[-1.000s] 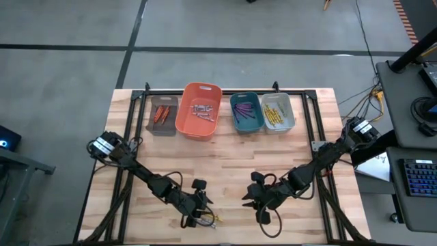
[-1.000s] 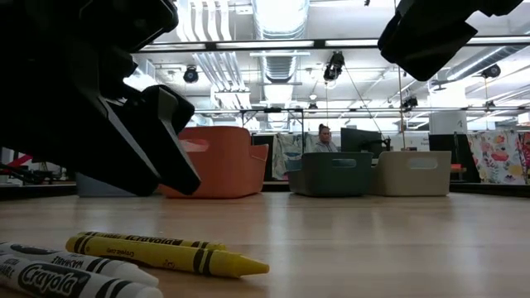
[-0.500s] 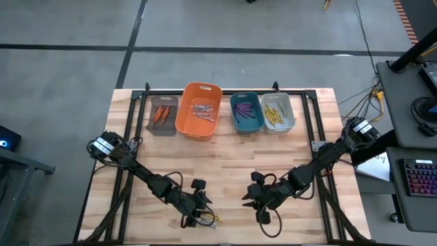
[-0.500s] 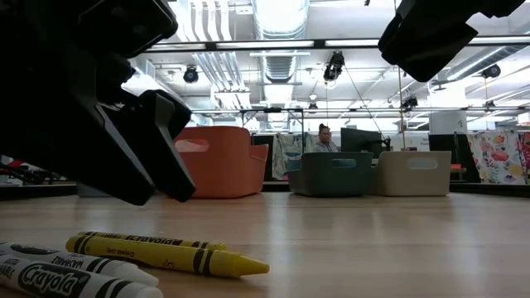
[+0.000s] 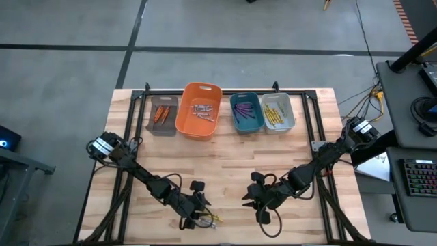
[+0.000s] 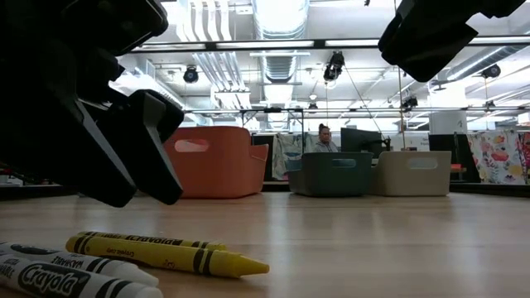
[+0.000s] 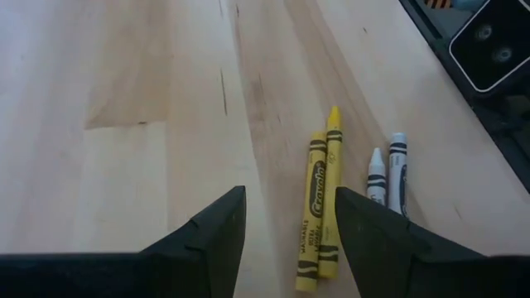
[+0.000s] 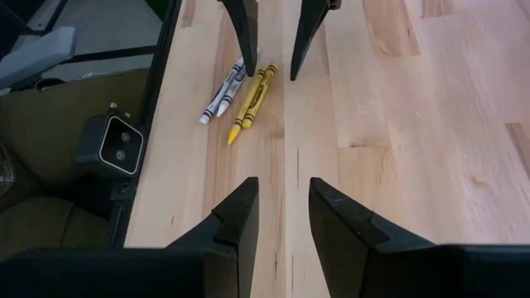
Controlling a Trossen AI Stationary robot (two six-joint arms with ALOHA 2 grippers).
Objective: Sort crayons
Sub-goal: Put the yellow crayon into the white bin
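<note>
My left end effector hangs low over the near edge of the tabletop, fingers spread and pinching nothing, tips off the wood. Just beside it lie four loose crayons: two yellow crayons touching side by side, and next to them two white crayons, also paired, nearest the tabletop's edge. In my left wrist view the yellow pair lies between the two fingers, close beside the right-hand one. In the low view the yellow crayons and white crayons lie flat in the foreground, with my left end effector dark and large above them. My right end effector hovers near the near edge too, toward the right of the left one, fingers parted and empty; its wrist view looks across at the same crayons and at the left fingers standing over them. From above, the left end effector and the right end effector sit near each other, well apart from the bins at the far edge. There, in a row, are a brown bin holding orange crayons, an orange bin holding greyish crayons, a teal bin holding purple crayons, and a grey bin holding yellow ones. A person sits in the room beyond the tabletop.
</note>
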